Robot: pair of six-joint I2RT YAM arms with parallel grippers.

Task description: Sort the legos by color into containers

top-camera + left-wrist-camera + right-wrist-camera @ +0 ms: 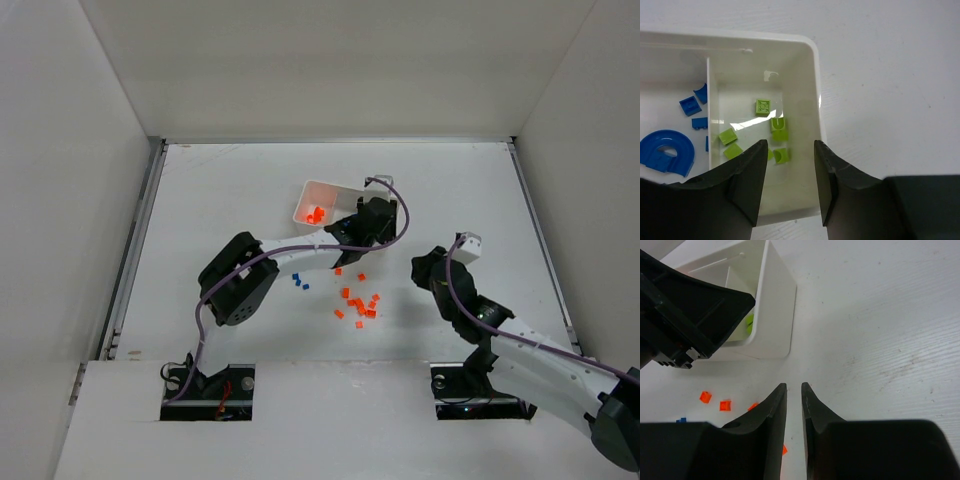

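Note:
The white tray (322,190) lies at the table's middle back; it also shows in the left wrist view (810,65) and the right wrist view (775,315). Its left compartment holds orange-red legos (315,213). In the left wrist view, the end compartment holds several yellow-green legos (762,106) and the one beside it holds blue legos (665,150). My left gripper (790,145) is open and empty, hovering over the yellow-green compartment (372,222). My right gripper (793,386) is nearly closed with nothing between its fingers, low over bare table right of the tray (430,268).
Several loose orange-red legos (355,300) lie on the table in front of the tray, some in the right wrist view (725,405). A few blue legos (298,281) lie to their left. White walls enclose the table on three sides.

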